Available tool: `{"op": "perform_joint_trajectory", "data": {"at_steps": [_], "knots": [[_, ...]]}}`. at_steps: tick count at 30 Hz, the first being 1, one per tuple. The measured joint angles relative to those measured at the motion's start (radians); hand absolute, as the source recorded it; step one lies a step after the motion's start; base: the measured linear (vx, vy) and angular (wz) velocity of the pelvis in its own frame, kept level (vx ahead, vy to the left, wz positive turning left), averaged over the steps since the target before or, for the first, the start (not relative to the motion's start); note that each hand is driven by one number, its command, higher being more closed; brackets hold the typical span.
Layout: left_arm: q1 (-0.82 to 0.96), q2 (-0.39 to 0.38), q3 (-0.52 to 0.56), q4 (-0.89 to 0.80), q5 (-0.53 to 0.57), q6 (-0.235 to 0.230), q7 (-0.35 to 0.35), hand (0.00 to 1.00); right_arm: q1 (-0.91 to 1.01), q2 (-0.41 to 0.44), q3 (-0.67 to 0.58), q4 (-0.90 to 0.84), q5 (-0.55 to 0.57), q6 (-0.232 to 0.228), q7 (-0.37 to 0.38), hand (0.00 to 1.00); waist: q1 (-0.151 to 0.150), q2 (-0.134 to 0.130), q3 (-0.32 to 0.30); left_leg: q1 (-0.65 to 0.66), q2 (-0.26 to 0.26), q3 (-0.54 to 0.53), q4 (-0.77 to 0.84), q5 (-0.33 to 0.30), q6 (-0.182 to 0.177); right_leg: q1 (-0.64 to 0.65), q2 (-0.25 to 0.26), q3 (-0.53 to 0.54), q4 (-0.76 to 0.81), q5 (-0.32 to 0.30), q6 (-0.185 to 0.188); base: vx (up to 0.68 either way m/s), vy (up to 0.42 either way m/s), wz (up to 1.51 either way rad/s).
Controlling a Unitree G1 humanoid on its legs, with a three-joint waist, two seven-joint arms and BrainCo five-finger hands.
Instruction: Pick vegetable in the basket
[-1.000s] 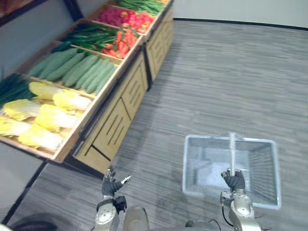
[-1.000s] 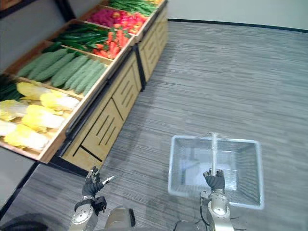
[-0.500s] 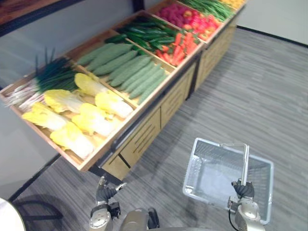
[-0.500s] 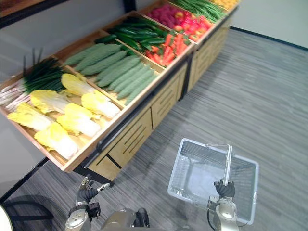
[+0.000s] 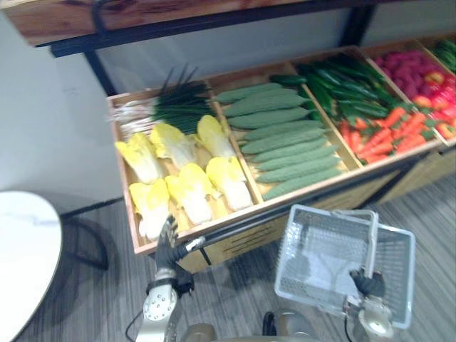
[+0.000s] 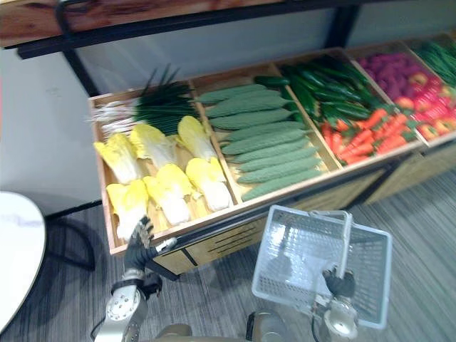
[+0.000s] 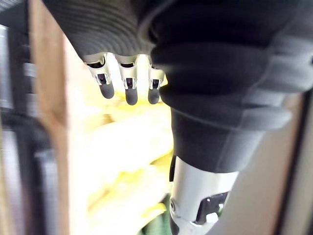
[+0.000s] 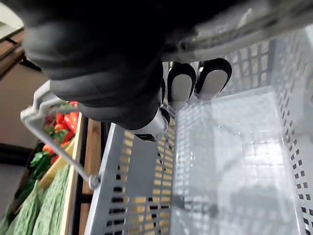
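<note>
Several yellow cabbages (image 5: pixel 189 192) lie in the leftmost bin of a wooden produce stand (image 5: pixel 235 228). My left hand (image 5: pixel 166 242) is raised at that bin's front edge, just short of the nearest cabbage, open with straight fingers (image 7: pixel 128 88) and nothing in it. My right hand (image 5: pixel 367 283) is shut on the handle (image 5: pixel 372 239) of a grey plastic basket (image 5: pixel 303 239), which hangs in front of the stand. In the right wrist view the fingers (image 8: pixel 182 84) curl round the handle, and the basket floor (image 8: pixel 234 161) is bare.
Beside the cabbages lie scallions (image 5: pixel 171 107), pale green gourds (image 5: pixel 285 146), dark cucumbers (image 5: pixel 349 89), carrots (image 5: pixel 381 135) and red produce (image 5: pixel 427 71). A dark shelf beam (image 5: pixel 178 25) runs above the bins. A white round table (image 5: pixel 21 263) stands at the left.
The camera has swung towards the stand, which now spans the top of the view. My left hand has risen to the cabbage bin's front edge. My right hand keeps the basket handle.
</note>
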Motion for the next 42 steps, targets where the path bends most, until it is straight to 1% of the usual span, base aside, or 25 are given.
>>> {"op": "perform_joint_trajectory", "data": {"at_steps": [1, 2, 3, 4, 5, 6, 7, 8, 11, 12, 13, 15, 17, 19, 21, 22, 23, 25, 29, 31, 34, 35, 38, 39, 42], "knots": [[-0.007, 0.000, 0.001, -0.011, 0.001, -0.002, 0.000, 0.00, 0.010, 0.010, -0.013, 0.000, 0.002, -0.001, -0.002, 1.00, -0.001, 0.008, -0.005, -0.010, 0.030, 0.059, -0.020, -0.001, 0.007, 0.013, -0.005, -0.014, -0.011, 0.000, 0.000, 0.06, 0.038, 0.36], [-0.019, 0.000, 0.006, -0.017, 0.003, -0.006, 0.002, 0.00, 0.025, 0.016, -0.022, 0.000, 0.003, -0.001, -0.001, 1.00, 0.000, 0.011, -0.007, -0.018, 0.055, 0.125, -0.091, 0.010, 0.022, 0.022, -0.020, -0.030, -0.013, -0.001, 0.002, 0.02, 0.062, 0.35], [-0.025, 0.000, 0.010, -0.017, 0.012, -0.006, 0.003, 0.00, 0.030, 0.017, -0.025, 0.000, 0.006, 0.000, -0.001, 1.00, 0.000, 0.015, -0.009, -0.021, 0.062, 0.148, -0.142, 0.049, 0.042, 0.023, -0.024, -0.037, -0.012, -0.004, 0.007, 0.03, 0.104, 0.39], [-0.030, 0.004, 0.020, -0.015, 0.035, -0.006, 0.006, 0.00, 0.033, 0.030, -0.037, 0.001, 0.017, 0.002, -0.001, 1.00, 0.000, 0.010, -0.014, -0.025, 0.042, 0.154, -0.197, 0.079, 0.022, 0.018, -0.037, -0.036, -0.013, -0.015, 0.029, 0.01, 0.115, 0.37], [-0.032, 0.010, 0.034, -0.013, 0.065, -0.003, 0.022, 0.00, 0.033, 0.047, -0.045, 0.001, 0.021, 0.000, -0.001, 1.00, -0.005, 0.010, -0.027, -0.012, 0.010, 0.151, -0.262, 0.083, 0.015, 0.006, -0.052, -0.032, -0.018, -0.019, 0.036, 0.01, 0.114, 0.34], [-0.037, 0.014, 0.036, -0.009, 0.082, -0.002, 0.029, 0.00, 0.035, 0.055, -0.051, 0.001, 0.023, 0.000, -0.001, 1.00, -0.006, 0.005, -0.028, -0.004, -0.002, 0.150, -0.290, 0.086, 0.011, -0.001, -0.056, -0.029, -0.023, -0.017, 0.040, -0.01, 0.113, 0.27], [-0.051, 0.022, 0.045, 0.010, 0.124, 0.007, 0.040, 0.00, 0.034, 0.072, -0.063, 0.001, 0.029, 0.000, 0.000, 1.00, -0.003, -0.006, -0.023, 0.005, -0.020, 0.150, -0.332, 0.099, -0.009, -0.006, -0.066, -0.027, -0.026, -0.005, 0.051, -0.03, 0.084, 0.13], [-0.059, 0.032, 0.051, 0.039, 0.158, 0.020, 0.054, 0.00, 0.033, 0.081, -0.063, 0.001, 0.032, 0.000, 0.001, 1.00, -0.002, -0.012, -0.025, 0.016, -0.030, 0.153, -0.358, 0.107, -0.022, -0.005, -0.067, -0.021, -0.031, 0.001, 0.051, -0.04, 0.069, 0.04], [-0.057, 0.051, 0.049, 0.109, 0.224, 0.044, 0.070, 0.00, 0.030, 0.097, -0.050, 0.023, 0.030, 0.000, 0.007, 1.00, -0.002, -0.038, -0.044, 0.056, -0.057, 0.177, -0.440, 0.138, -0.031, -0.005, -0.069, 0.010, -0.049, 0.010, 0.052, -0.06, -0.001, -0.25], [-0.062, 0.057, 0.033, 0.193, 0.264, 0.062, 0.072, 0.00, 0.025, 0.097, -0.029, 0.062, 0.027, -0.001, 0.028, 1.00, -0.023, -0.051, -0.076, 0.078, -0.076, 0.204, -0.548, 0.192, -0.045, -0.028, -0.050, 0.043, -0.092, 0.034, 0.042, -0.06, -0.048, -0.44], [-0.063, 0.057, 0.027, 0.222, 0.266, 0.067, 0.072, 0.00, 0.016, 0.097, -0.016, 0.078, 0.023, -0.001, 0.034, 1.00, -0.032, -0.053, -0.079, 0.085, -0.079, 0.210, -0.579, 0.211, -0.050, -0.036, -0.046, 0.049, -0.098, 0.042, 0.047, -0.02, -0.064, -0.41], [-0.081, 0.057, 0.020, 0.268, 0.266, 0.075, 0.072, 0.00, 0.003, 0.096, -0.002, 0.111, 0.016, -0.001, 0.044, 1.00, -0.039, -0.054, -0.080, 0.095, -0.081, 0.221, -0.607, 0.233, -0.056, -0.045, -0.036, 0.060, -0.103, 0.055, 0.047, 0.04, -0.040, -0.17], [-0.126, 0.069, 0.021, 0.326, 0.266, 0.083, 0.072, 0.00, -0.029, 0.094, 0.007, 0.167, 0.005, -0.002, 0.046, 1.00, -0.060, -0.053, -0.080, 0.098, -0.081, 0.222, -0.641, 0.257, -0.059, -0.062, -0.025, 0.064, -0.117, 0.068, 0.043, 0.04, -0.043, -0.10], [-0.194, 0.088, 0.020, 0.393, 0.287, 0.094, 0.088, 0.00, -0.067, 0.086, 0.011, 0.197, 0.001, -0.002, 0.049, 1.00, -0.060, -0.050, -0.079, 0.093, -0.078, 0.238, -0.680, 0.279, -0.064, -0.093, -0.006, 0.102, -0.137, 0.092, 0.035, 0.02, -0.033, -0.36], [-0.237, 0.099, 0.011, 0.425, 0.318, 0.110, 0.109, 0.00, -0.076, 0.084, 0.022, 0.197, 0.001, -0.004, 0.050, 1.00, -0.065, -0.049, -0.076, 0.091, -0.076, 0.262, -0.695, 0.282, -0.066, -0.113, 0.004, 0.128, -0.147, 0.102, 0.032, 0.01, -0.014, -0.41], [-0.257, 0.100, 0.008, 0.441, 0.327, 0.112, 0.115, 0.00, -0.076, 0.080, 0.025, 0.197, 0.001, -0.008, 0.050, 1.00, -0.073, -0.044, -0.070, 0.090, -0.077, 0.263, -0.704, 0.285, -0.065, -0.113, 0.007, 0.131, -0.159, 0.110, 0.033, 0.00, 0.007, -0.29], [-0.282, 0.098, 0.009, 0.458, 0.341, 0.117, 0.121, 0.00, -0.082, 0.077, 0.025, 0.197, 0.001, -0.009, 0.050, 1.00, -0.092, -0.040, -0.062, 0.082, -0.080, 0.266, -0.712, 0.290, -0.064, -0.122, 0.007, 0.136, -0.171, 0.118, 0.036, 0.00, 0.014, -0.14], [-0.320, 0.099, 0.010, 0.480, 0.359, 0.131, 0.142, 0.00, -0.095, 0.076, 0.026, 0.197, 0.001, -0.010, 0.049, 1.00, -0.111, -0.037, -0.043, 0.068, -0.083, 0.281, -0.715, 0.293, -0.059, -0.147, 0.007, 0.155, -0.175, 0.128, 0.038, 0.00, 0.025, -0.24], [-0.407, 0.102, 0.008, 0.502, 0.384, 0.132, 0.180, 0.00, -0.097, 0.067, 0.026, 0.197, 0.005, -0.022, 0.047, 1.00, -0.117, -0.038, -0.002, 0.042, -0.084, 0.283, -0.714, 0.294, -0.058, -0.175, 0.011, 0.178, -0.195, 0.150, 0.042, -0.01, 0.014, -0.20], [-0.449, 0.114, 0.008, 0.525, 0.389, 0.132, 0.184, 0.00, -0.100, 0.061, 0.026, 0.197, 0.006, -0.025, 0.046, 1.00, -0.122, -0.041, 0.014, 0.037, -0.084, 0.284, -0.713, 0.294, -0.058, -0.182, 0.011, 0.181, -0.196, 0.152, 0.042, 0.00, 0.007, -0.04], [-0.511, 0.148, 0.011, 0.597, 0.400, 0.133, 0.208, 0.00, -0.120, 0.053, 0.028, 0.197, 0.008, -0.035, 0.045, 1.00, -0.140, -0.042, 0.022, 0.011, -0.084, 0.286, -0.712, 0.294, -0.058, -0.212, 0.013, 0.190, -0.195, 0.159, 0.041, 0.00, 0.001, -0.10], [-0.541, 0.167, 0.010, 0.637, 0.418, 0.137, 0.219, 1.00, -0.132, 0.049, 0.029, 0.197, 0.007, -0.037, 0.045, 1.00, -0.141, -0.043, 0.033, 0.009, -0.084, 0.290, -0.712, 0.294, -0.058, -0.217, 0.014, 0.198, -0.199, 0.167, 0.042, 0.00, 0.006, -0.14], [-0.602, 0.174, 0.007, 0.700, 0.469, 0.141, 0.231, 1.00, -0.140, 0.043, 0.031, 0.197, 0.009, -0.039, 0.046, 1.00, -0.140, -0.045, 0.051, 0.009, -0.085, 0.291, -0.708, 0.294, -0.058, -0.217, 0.012, 0.203, -0.200, 0.172, 0.042, -0.01, 0.008, -0.04], [-0.622, 0.177, 0.008, 0.726, 0.499, 0.149, 0.245, 1.00, -0.141, 0.041, 0.040, 0.197, 0.012, -0.042, 0.047, 1.00, -0.140, -0.046, 0.054, 0.008, -0.085, 0.290, -0.705, 0.294, -0.057, -0.216, 0.012, 0.204, -0.200, 0.174, 0.041, -0.06, 0.004, 0.01], [-0.685, 0.217, 0.009, 0.771, 0.574, 0.176, 0.246, 1.00, -0.148, 0.038, 0.055, 0.195, 0.020, -0.060, 0.059, 1.00, -0.141, -0.049, 0.072, 0.008, -0.089, 0.283, -0.705, 0.298, -0.051, -0.216, 0.009, 0.204, -0.200, 0.178, 0.040, -0.08, 0.001, 0.01]]}}
